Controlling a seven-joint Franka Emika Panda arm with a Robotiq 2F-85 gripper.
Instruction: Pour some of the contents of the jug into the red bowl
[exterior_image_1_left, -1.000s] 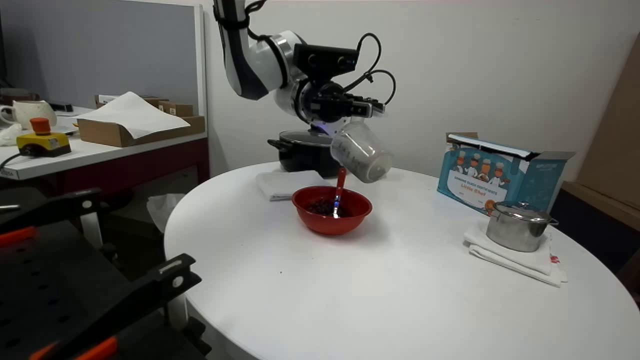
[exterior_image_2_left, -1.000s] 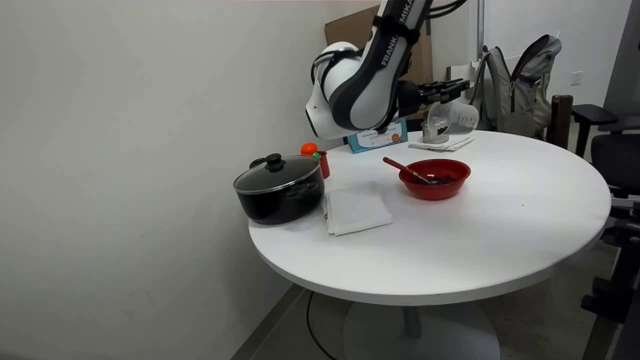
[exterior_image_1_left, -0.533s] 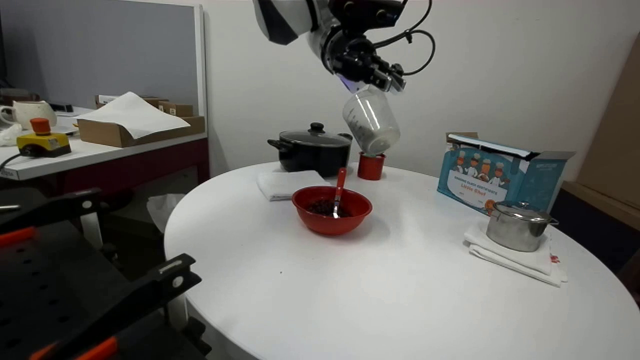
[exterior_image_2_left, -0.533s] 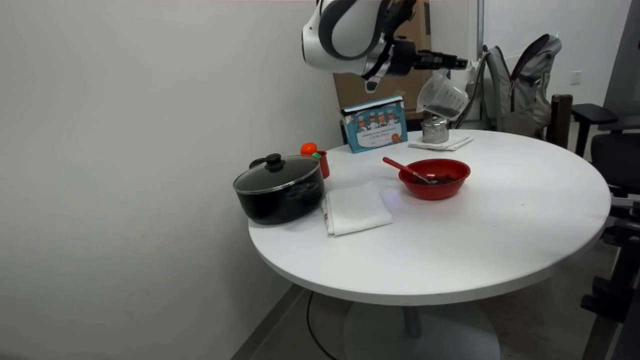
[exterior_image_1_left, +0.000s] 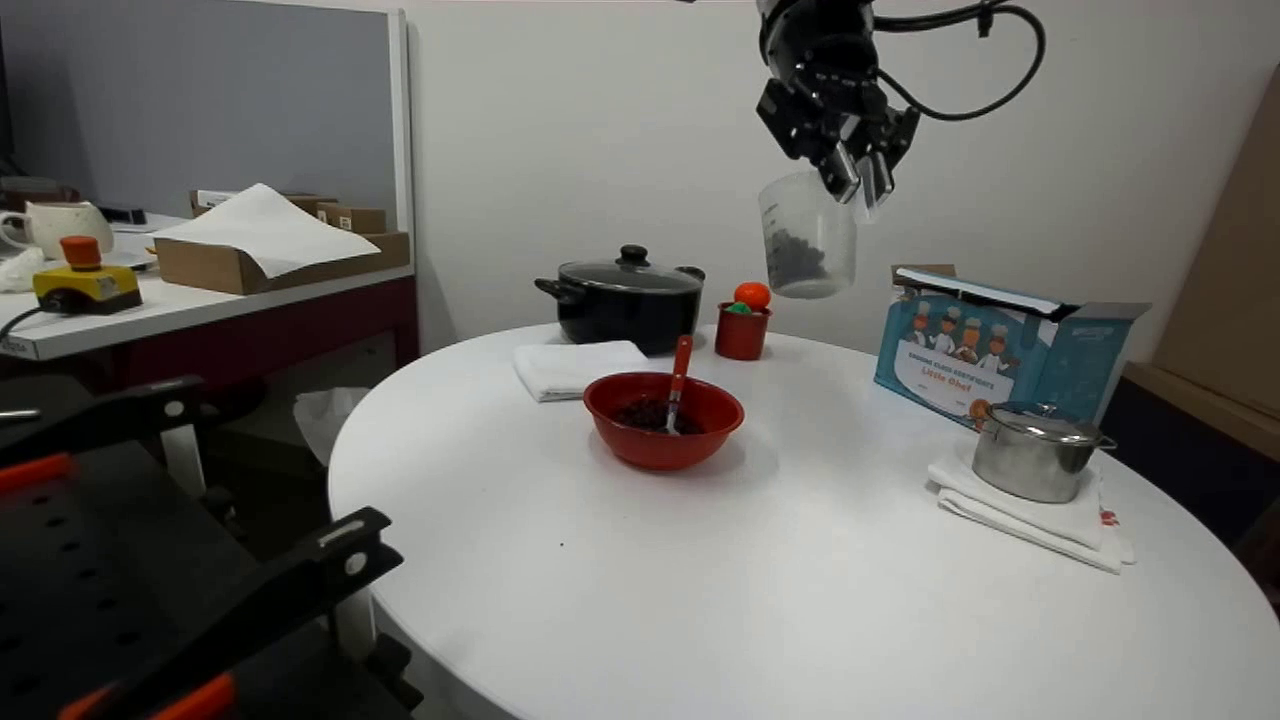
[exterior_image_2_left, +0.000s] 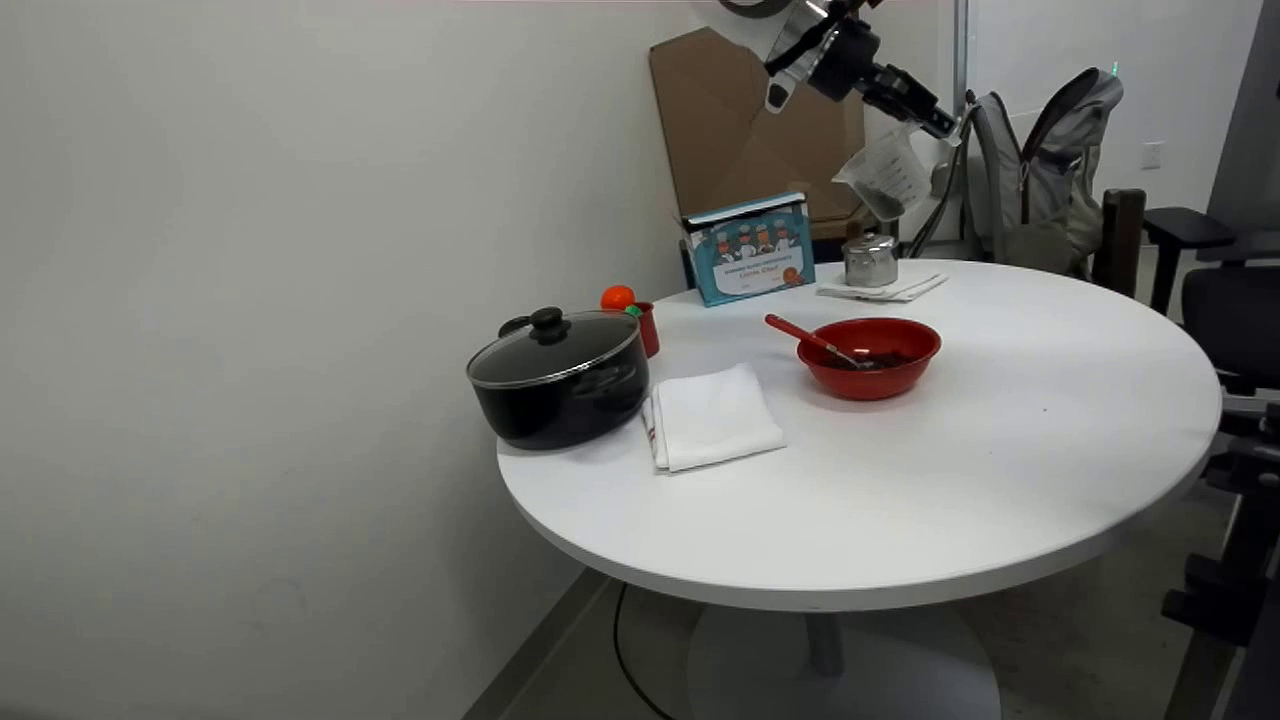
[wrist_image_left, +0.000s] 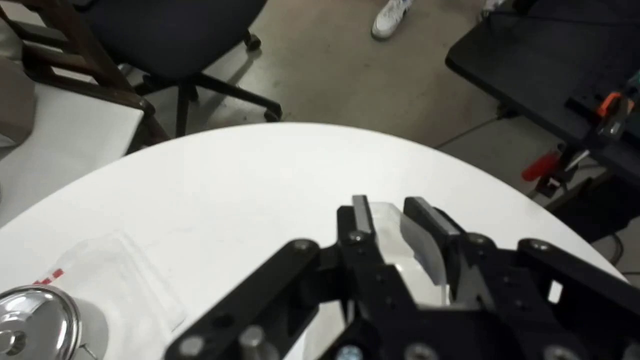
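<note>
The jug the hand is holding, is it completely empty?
No, in an exterior view dark contents show through the lower part of the clear jug.

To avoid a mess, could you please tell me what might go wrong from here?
The tilted jug hangs from the gripper to one side of the red bowl, so tipping it further might spill its dark contents onto the table. If brought over low, it could knock the red-handled utensil.

Clear jug (exterior_image_1_left: 808, 238) hangs tilted, part full; red bowl (exterior_image_1_left: 652, 450) sits upright.
</note>
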